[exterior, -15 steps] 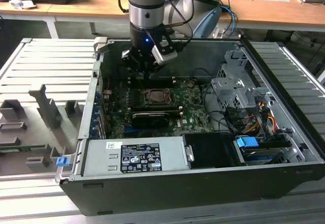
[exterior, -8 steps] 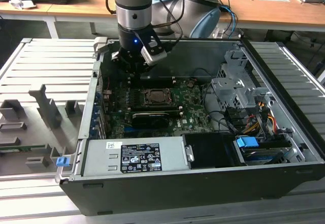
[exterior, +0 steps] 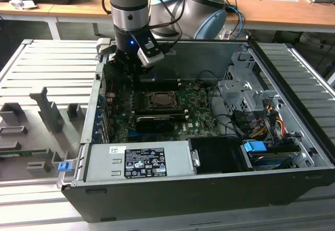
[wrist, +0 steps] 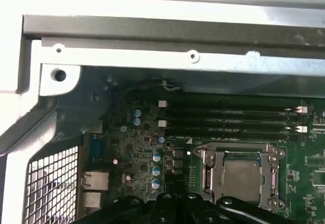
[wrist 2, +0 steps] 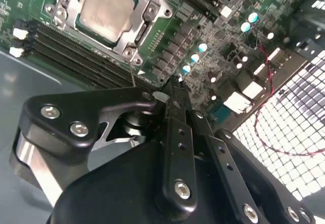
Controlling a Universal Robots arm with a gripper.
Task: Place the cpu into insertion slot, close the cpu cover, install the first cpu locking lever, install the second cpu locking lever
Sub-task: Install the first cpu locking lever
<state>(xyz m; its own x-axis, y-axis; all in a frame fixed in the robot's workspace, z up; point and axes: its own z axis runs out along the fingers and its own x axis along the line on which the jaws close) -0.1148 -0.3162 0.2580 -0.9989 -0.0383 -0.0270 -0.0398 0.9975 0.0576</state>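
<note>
The cpu (wrist 2: 104, 10) lies in the insertion slot (wrist 2: 80, 27), framed by the lowered cpu cover (wrist 2: 142, 28), on a green motherboard (wrist: 310, 163) inside an open computer case (exterior: 209, 199), with the gripper (wrist 2: 174, 84) hovering just beside the socket, fingers (wrist 2: 179, 132) together and holding nothing.

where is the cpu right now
In both wrist views the cpu sits framed by the cpu cover, on the green motherboard beside the memory slots.
</note>
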